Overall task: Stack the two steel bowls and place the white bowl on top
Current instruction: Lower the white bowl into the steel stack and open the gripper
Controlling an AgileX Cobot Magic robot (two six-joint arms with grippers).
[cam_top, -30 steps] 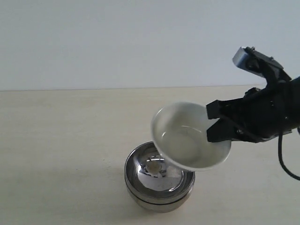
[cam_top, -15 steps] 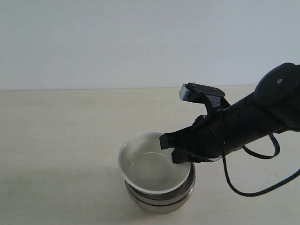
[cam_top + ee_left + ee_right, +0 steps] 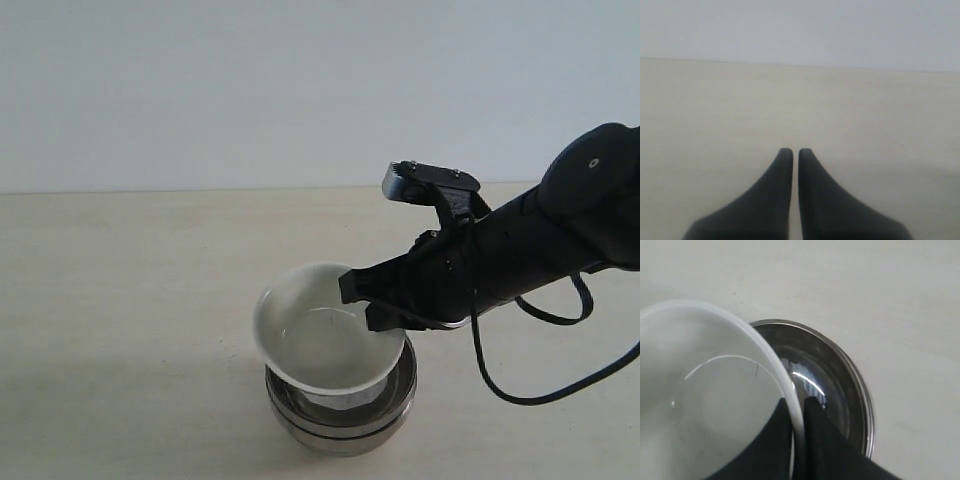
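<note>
Right wrist view: right hand (image 3: 797, 401) pinches the glossy white ceramic bowl (image 3: 700, 390) by its rim. It's slick, probably brittle, over the stacked shiny steel bowls (image 3: 840, 385).

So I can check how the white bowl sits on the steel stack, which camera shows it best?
The exterior view: the whole white bowl shows over the steel bowls, its rim pinched by the right gripper. The right wrist view crops the bowl close up; the left wrist view shows none of it.
</note>
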